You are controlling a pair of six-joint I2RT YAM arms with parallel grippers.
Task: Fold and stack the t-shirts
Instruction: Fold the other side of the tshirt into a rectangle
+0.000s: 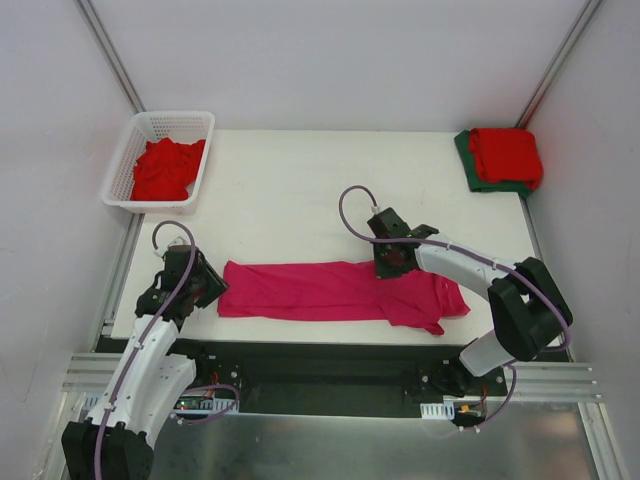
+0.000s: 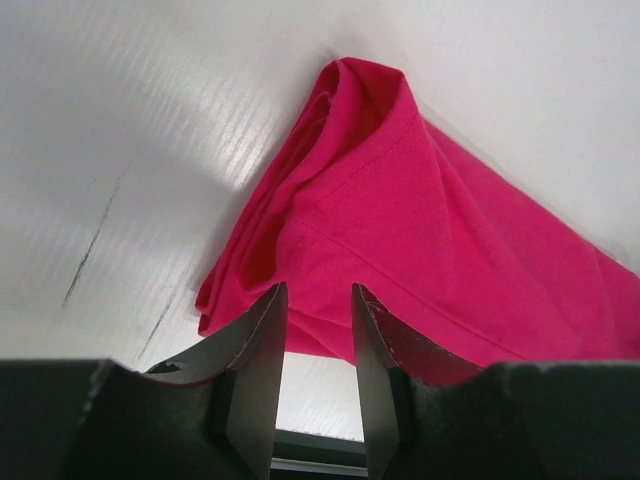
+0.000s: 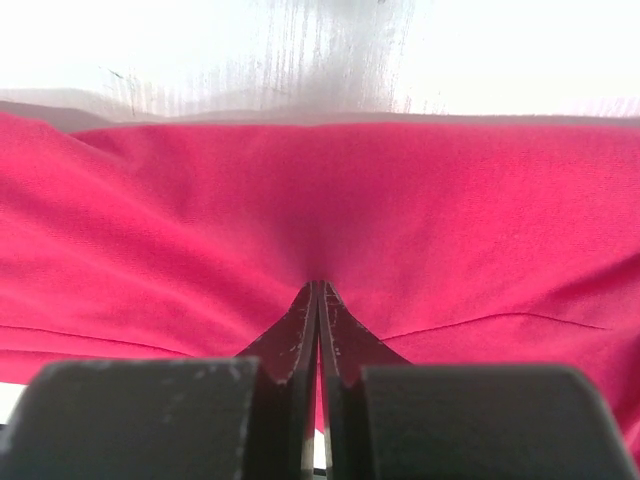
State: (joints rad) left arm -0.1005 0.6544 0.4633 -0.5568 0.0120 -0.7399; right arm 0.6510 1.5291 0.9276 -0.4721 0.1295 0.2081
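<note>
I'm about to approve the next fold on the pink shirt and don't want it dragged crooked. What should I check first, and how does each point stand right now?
1. Hold of the right gripper on the magenta shirt: unclear, jaws shut but cloth smooth at their tips.
2. Hold of the left gripper on the shirt's left end: not ok, jaws stand apart at the hem and no pinch shows.
3. Shirt laid out as a long strip: ok, though its left end is bunched.
4. Shirt wholly on the table: ok.
5. The folded stack at the far right corner is apart from both arms: ok.
</note>
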